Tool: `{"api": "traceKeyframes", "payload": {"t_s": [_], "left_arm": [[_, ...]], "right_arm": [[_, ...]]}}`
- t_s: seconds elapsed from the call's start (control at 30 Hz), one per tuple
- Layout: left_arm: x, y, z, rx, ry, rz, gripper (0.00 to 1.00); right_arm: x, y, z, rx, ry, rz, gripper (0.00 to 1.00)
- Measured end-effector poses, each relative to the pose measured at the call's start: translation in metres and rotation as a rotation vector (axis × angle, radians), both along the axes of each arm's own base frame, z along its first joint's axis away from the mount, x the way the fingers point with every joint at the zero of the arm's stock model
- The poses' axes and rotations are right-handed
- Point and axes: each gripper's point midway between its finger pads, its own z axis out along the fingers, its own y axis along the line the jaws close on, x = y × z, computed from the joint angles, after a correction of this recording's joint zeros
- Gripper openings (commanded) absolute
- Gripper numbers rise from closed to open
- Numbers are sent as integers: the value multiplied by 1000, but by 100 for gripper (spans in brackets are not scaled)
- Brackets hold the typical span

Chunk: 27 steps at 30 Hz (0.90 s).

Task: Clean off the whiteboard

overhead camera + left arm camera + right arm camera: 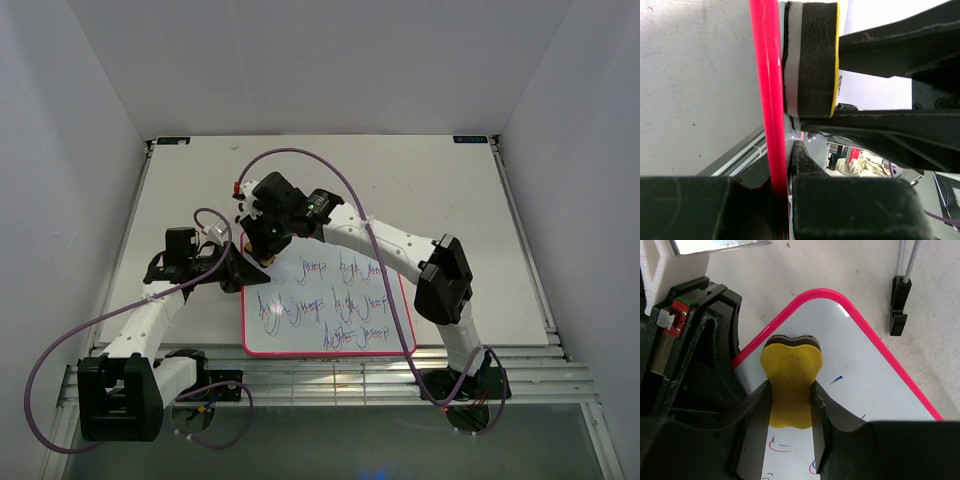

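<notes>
Tally: one whiteboard with a pink-red rim held up off the pale surface near its front edge, three rows of blue-purple scribble on it, one yellow eraser, and two claws. The left claw is clenched on the board's left rim, while the right claw grasps the eraser by its sides, felt face pressed to the board just inside the far left corner. From above, the right arm crosses the board's far edge and hides that corner; a black clip with two thin rods lies on the surface just beyond the rim.
</notes>
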Motion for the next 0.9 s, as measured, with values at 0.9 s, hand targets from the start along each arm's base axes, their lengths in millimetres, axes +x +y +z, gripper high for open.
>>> {"api": "traceKeyframes", "payload": {"t_s": [0.9], "left_arm": [[-1,0,1,-5,-9,-3,0]], "right_arm": [[15,-37,-17,-22,21,-83,35]]}}
